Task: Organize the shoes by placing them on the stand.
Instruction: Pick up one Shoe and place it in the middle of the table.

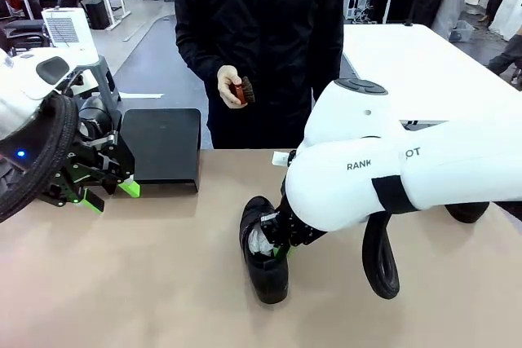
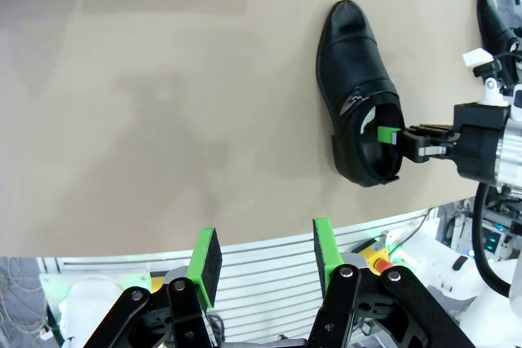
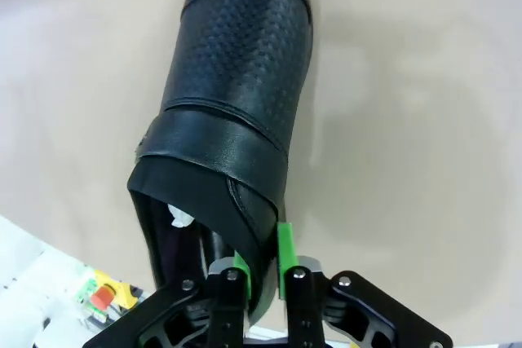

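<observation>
A glossy black shoe stands sole-down on the tan table, toe toward the far side. My right gripper is shut on the side wall of its opening. In the right wrist view its green pads pinch the leather collar of the shoe. The left wrist view shows this shoe with the right gripper at its heel opening. The black stand sits at the table's far left. My left gripper hovers open just left of it, its pads holding nothing.
A person in black stands at the far side holding a small brown brush. A second black shoe lies beyond the right arm, partly hidden. A black cable loop hangs from the right arm. Bare table lies between stand and shoe.
</observation>
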Controlling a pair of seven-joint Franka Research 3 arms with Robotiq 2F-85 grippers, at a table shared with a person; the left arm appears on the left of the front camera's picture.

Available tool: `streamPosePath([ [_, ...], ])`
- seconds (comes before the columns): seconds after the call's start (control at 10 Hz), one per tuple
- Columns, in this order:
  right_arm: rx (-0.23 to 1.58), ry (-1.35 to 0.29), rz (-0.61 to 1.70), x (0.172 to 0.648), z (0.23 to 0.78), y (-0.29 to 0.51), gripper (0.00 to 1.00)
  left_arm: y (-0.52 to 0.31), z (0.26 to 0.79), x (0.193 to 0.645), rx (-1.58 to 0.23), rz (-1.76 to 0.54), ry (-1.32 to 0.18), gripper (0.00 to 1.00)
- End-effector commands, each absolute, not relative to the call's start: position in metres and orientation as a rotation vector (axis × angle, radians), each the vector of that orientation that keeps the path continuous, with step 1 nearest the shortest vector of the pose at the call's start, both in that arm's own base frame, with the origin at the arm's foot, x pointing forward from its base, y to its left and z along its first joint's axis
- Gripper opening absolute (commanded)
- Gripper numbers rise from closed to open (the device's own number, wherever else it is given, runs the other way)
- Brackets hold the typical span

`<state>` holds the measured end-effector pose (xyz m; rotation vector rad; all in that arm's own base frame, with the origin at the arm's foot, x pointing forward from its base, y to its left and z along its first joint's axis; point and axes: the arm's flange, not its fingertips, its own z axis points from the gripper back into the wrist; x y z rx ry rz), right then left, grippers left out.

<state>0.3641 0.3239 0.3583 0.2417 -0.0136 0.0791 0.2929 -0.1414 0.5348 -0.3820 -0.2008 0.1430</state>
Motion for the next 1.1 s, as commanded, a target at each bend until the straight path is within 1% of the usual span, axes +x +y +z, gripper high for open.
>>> streamPosePath([
  [0.0, 0.231, -0.042, 0.039, 0.363, 0.364, 0.324, 0.48, -0.141, 0.536, 0.292, -0.397, 0.141, -0.195, 0.61],
  [0.2, 0.238, -0.059, 0.022, 0.363, 0.373, 0.317, 0.85, -0.141, 0.536, 0.292, -0.397, 0.141, -0.195, 0.61],
  [0.3, 0.238, -0.068, -0.005, 0.362, 0.383, 0.309, 1.0, -0.141, 0.536, 0.292, -0.397, 0.141, -0.195, 0.61],
  [0.5, 0.236, -0.058, -0.035, 0.357, 0.404, 0.284, 1.0, -0.141, 0.536, 0.292, -0.397, 0.141, -0.195, 0.61],
  [0.6, 0.214, -0.056, -0.004, 0.358, 0.404, 0.274, 1.0, -0.141, 0.536, 0.292, -0.397, 0.141, -0.195, 0.61],
  [0.7, 0.25, -0.063, 0.006, 0.367, 0.394, 0.298, 1.0, -0.141, 0.536, 0.292, -0.397, 0.141, -0.195, 0.61],
  [1.0, 0.25, -0.063, 0.006, 0.367, 0.394, 0.298, 1.0, -0.141, 0.536, 0.292, -0.397, 0.141, -0.195, 0.61],
])
